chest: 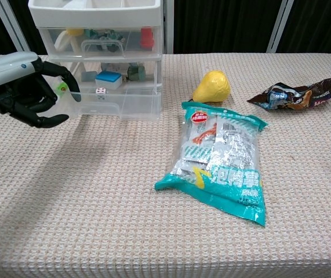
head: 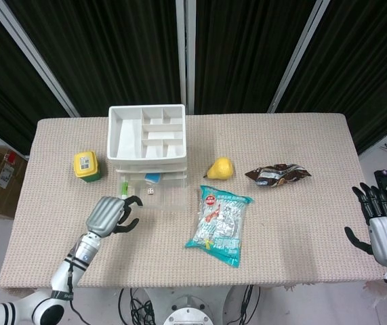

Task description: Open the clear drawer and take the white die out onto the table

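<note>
Nearest the front edge of the table (head: 301, 230), the left hand (head: 110, 215) sits toward the front-left corner with its fingers curled in. In the chest view the fingertips reach the front-left corner of the pulled-out clear drawer (chest: 116, 99), but whether they grip its lip or only hook it cannot be told. The right hand (head: 383, 227) hangs off the right edge, fingers spread, holding nothing.

A silver-and-teal snack bag (head: 219, 225) lies mid-table, its long axis running front to back. Behind it sit a yellow pear (head: 220, 168) and a crumpled dark wrapper (head: 277, 175).

The drawer stands open from the white organiser (head: 146, 139) near the back-left, its long axis lying left to right and its open mouth facing up. The white die (head: 150, 192) rests on the drawer floor, roughly at its middle, beside a blue-topped block (chest: 108, 79) and just a few centimetres from the left hand's fingertips. A yellow-lidded green jar (head: 87, 165) stands left of the organiser.

The die looks small, rigid and light, with smooth faces that could slip or roll. Being a cube, it has no long axis and no real heading. A pinch across two opposite faces, taken from above, seems the likeliest hold, with care for the drawer walls and the neighbouring block crowding the fingers.
</note>
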### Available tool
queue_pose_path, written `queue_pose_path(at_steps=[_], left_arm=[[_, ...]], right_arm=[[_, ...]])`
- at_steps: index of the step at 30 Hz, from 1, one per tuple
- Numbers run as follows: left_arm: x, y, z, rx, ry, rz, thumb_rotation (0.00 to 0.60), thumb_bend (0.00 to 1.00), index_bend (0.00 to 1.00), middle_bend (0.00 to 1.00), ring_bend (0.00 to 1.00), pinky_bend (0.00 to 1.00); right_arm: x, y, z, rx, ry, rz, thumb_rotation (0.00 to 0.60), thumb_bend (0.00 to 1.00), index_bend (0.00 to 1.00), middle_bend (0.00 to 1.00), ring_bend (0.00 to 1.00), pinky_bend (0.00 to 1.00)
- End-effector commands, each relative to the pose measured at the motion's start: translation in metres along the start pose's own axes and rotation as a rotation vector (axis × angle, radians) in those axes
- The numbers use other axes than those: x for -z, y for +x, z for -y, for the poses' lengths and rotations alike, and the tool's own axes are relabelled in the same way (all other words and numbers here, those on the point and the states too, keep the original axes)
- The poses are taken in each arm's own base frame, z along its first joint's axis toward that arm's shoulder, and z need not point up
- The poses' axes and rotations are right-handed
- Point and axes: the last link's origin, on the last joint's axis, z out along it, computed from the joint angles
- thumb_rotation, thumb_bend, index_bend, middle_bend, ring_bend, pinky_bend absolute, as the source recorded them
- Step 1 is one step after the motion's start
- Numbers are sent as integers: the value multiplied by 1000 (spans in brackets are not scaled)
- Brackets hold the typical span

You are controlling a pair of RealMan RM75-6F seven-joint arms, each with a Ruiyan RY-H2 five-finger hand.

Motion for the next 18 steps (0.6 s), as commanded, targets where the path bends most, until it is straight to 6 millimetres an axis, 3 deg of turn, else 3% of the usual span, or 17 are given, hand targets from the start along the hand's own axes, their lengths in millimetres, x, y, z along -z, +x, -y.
queue_pose_path(at_steps=[1,10,15,18], left_arm=[[3,0,-1,4,-5,12,600,328,442,825,970,1000],[11,0,-2,-4,-12,56,600,324,432,823,970,1000],[15,5,-2,-17,-13,46,600,270,238,813,970,1000],[20,10,-1,-25,-15,34,600,258,217,812,969,1000]], right_arm=[[0,0,1,0,2,-1,600,216,0,30,0,0],[0,0,1,-2,0,-2,600,216,0,30,0,0],[1,1,1,-3,0,-7,600,219,0,30,0,0],[2,2,0,0,-3,-8,600,223,0,30,0,0]])
